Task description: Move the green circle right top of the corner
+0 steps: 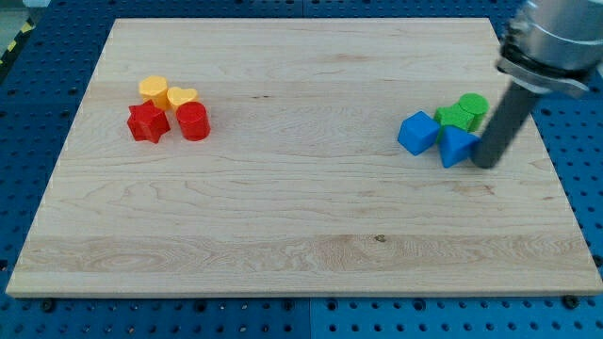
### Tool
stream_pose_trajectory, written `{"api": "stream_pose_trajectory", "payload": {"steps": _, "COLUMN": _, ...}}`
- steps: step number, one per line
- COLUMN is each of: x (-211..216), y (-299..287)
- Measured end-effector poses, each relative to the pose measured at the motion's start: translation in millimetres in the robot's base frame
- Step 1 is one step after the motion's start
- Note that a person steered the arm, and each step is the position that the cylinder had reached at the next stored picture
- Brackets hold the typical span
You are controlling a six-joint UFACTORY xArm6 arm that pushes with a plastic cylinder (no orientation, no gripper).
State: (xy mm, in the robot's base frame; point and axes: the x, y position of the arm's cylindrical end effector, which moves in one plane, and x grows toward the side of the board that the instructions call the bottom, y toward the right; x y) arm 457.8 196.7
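Note:
The green circle (472, 106) is a short green cylinder near the view's right edge of the wooden board (283, 207). A green star-shaped block (455, 118) touches its left side. A blue cube (417, 132) and a blue triangular block (458, 146) sit just below and left of them. My dark rod comes down from the view's top right, and my tip (484, 165) rests on the board right beside the blue triangular block, on its right, below the green circle.
At the view's left sit a red star-shaped block (148, 122), a red cylinder (193, 121), a yellow hexagonal block (154, 89) and a yellow heart (181, 97), close together. Blue perforated table surrounds the board.

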Motion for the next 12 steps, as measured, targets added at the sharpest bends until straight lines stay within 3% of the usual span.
{"api": "stream_pose_trajectory", "payload": {"steps": 1, "x": -13, "y": -39}}
{"api": "stream_pose_trajectory", "payload": {"steps": 4, "x": -32, "y": -46}}
{"api": "stream_pose_trajectory", "payload": {"steps": 9, "x": -31, "y": 57}}
{"api": "stream_pose_trajectory", "payload": {"steps": 12, "x": -102, "y": 57}}
